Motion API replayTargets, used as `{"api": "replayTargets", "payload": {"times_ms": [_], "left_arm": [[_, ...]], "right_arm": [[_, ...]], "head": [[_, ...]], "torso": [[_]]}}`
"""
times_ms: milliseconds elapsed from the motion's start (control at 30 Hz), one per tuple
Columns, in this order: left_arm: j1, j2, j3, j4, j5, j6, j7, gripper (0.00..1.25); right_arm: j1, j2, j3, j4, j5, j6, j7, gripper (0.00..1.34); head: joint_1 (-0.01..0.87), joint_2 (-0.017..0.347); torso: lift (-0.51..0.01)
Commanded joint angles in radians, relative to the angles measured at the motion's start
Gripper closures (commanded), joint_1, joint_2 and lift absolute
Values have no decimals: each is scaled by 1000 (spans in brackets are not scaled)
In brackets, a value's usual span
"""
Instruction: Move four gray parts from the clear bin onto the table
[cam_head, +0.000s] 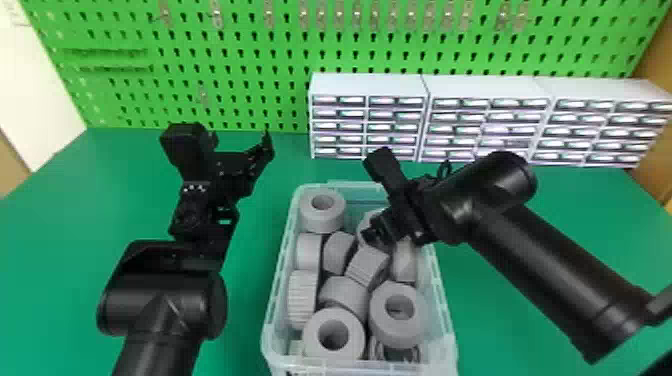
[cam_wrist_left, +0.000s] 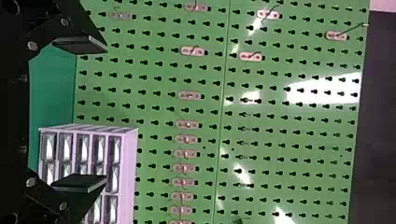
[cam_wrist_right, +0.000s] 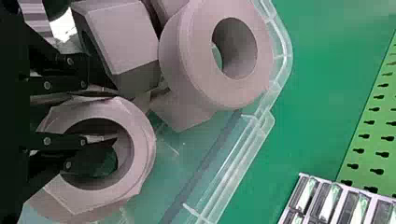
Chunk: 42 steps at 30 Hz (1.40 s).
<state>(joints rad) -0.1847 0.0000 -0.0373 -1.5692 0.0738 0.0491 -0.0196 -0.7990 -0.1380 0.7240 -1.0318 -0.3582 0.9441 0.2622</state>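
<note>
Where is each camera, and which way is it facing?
Head view: on the robot's head, looking forward and down at a clear plastic bin of chunky gray parts on a green table; both black arms show.
Left wrist view: on the left wrist, facing the green pegboard and white drawer cabinets; the left gripper's two spread fingers show.
Right wrist view: on the right wrist, aimed into the bin; the right gripper shows, one finger inside a part's hole.
Shared: all three catch pegboard and cabinets; head and right wrist views share the bin.

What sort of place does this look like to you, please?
Probably a workshop or parts-handling station: a green pegboard with metal hooks, small-drawer cabinets, and a clear bin of gray parts.
</note>
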Motion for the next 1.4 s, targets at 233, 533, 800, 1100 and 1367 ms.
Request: {"api": "replayTargets", "payload": {"times_ms": [233, 533, 800, 1100, 1367], "left_arm": [[8, 2, 8, 0, 3, 0, 0, 283], [13, 5, 8, 0, 3, -1, 0, 283], [13, 6, 10, 0, 3, -3, 0, 283], [14, 6, 8, 0, 6, -5, 0, 282], [14, 9, 8, 0, 7, -5, 0, 283]], "right_arm": [[-3, -2, -6, -50, 7, 45, 0, 987], [-5, -2, -6, -76, 1, 61, 0, 987], [-9, 0, -20, -122, -2, 94, 0, 987], [-8, -3, -60, -189, 15, 121, -1, 987], [-5, -5, -117, -261, 41, 185, 0, 987]], "head": [[693, 72], [693, 72], [693, 72], [693, 72], [693, 72]], "torso": [[-52], [-52], [-52], [-52], [-52]]}}
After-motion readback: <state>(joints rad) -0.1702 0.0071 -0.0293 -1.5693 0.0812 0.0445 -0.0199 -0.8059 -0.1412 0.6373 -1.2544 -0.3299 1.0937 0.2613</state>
